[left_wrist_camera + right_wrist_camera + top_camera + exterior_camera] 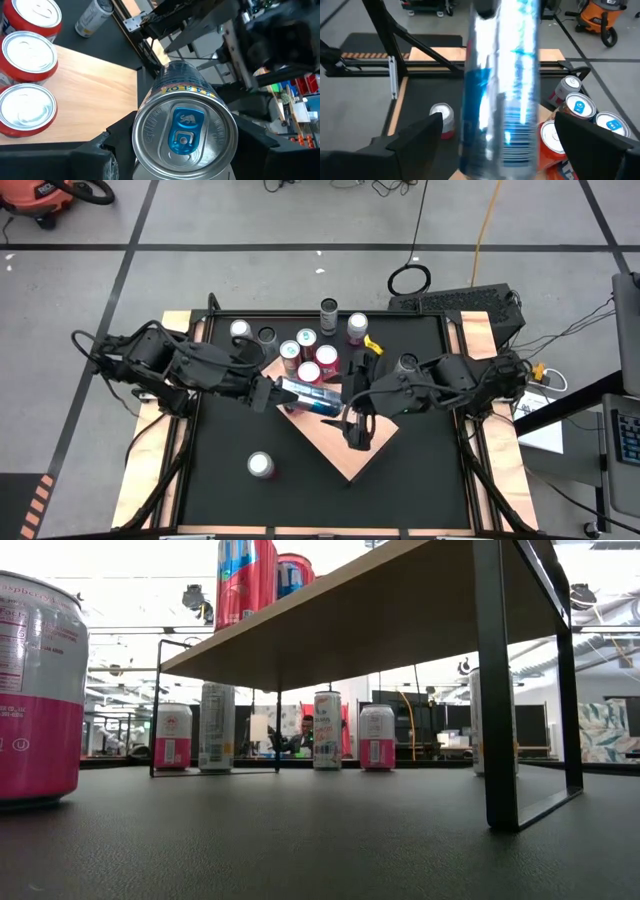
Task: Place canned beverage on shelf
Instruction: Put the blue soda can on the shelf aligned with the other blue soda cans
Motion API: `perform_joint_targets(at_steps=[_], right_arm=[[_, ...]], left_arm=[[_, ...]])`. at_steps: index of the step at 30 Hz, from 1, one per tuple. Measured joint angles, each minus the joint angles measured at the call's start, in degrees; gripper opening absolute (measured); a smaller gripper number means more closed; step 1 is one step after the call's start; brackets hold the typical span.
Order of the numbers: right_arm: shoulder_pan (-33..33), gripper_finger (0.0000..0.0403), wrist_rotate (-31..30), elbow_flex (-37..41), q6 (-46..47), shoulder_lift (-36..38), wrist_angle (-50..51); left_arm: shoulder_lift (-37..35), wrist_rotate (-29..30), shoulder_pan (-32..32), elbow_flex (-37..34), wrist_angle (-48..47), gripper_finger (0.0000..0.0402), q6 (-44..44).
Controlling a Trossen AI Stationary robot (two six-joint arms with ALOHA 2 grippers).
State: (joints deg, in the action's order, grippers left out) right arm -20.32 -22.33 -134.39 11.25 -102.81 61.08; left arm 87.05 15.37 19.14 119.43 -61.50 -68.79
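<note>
1. Two dark, nearly black robot arms, the left arm point(180, 365) and the right arm point(450, 375), built of chunky rounded joint housings.
2. Thin black cables loop along both arms.
3. Each ends in flat, matte black fingers point(415, 137) with angular edges.

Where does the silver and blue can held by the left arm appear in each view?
High view: the can lies sideways over the shelf, near the middle, in the left gripper.
Low view: not in it.
Left wrist view: lower middle, top end toward the camera.
Right wrist view: a tall blurred shape in the middle.
Shared landmark: the red cans on the shelf.
</note>
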Motion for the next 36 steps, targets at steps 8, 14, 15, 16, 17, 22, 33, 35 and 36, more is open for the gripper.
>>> perform_joint_targets(at_steps=[8, 14, 15, 16, 17, 22, 33, 35, 36], right_arm=[[0.52, 0.0350, -0.17, 0.04, 0.00, -2.33, 0.04], [1.01, 0.0295, -0.27, 0.04, 0.00, -2.79, -0.96], [1.01, 0.0285, -0.19, 0.04, 0.00, -2.79, -0.94], [1.01, 0.0274, -0.17, 0.04, 0.00, -2.79, -0.94], [1.01, 0.0263, -0.19, 0.04, 0.00, -2.77, -0.96], [1.03, 0.0217, -0.21, 0.04, 0.07, -2.75, -0.96], [1.03, 0.0212, -0.54, 0.04, 1.75, -2.68, -1.89], [1.03, 0.0213, -0.38, 0.04, 1.70, -2.68, -2.67], [1.01, 0.0213, -0.48, 0.04, 1.68, -2.68, -2.90]], left_arm=[[-0.02, 0.11, 0.00, 0.00, -0.26, 0.0235, 0.07], [-0.02, 0.09, 0.00, 0.00, -0.50, 0.0235, 0.10], [-0.02, 0.08, 0.00, 0.00, -0.50, 0.0235, 0.15], [-0.02, 0.06, 0.00, -0.01, -0.50, 0.0235, 0.32], [-0.02, -0.02, 0.00, -0.01, -0.44, 0.0235, 0.54], [-0.02, -0.12, 0.00, -0.01, -0.61, 0.0235, 0.61], [-0.36, 2.91, 0.06, -0.01, 0.47, 0.0278, 3.63], [-0.65, 4.32, 0.03, -0.01, 1.46, 0.0296, 4.09], [-0.79, 5.00, 0.00, 0.01, 2.01, 0.0304, 4.68]])
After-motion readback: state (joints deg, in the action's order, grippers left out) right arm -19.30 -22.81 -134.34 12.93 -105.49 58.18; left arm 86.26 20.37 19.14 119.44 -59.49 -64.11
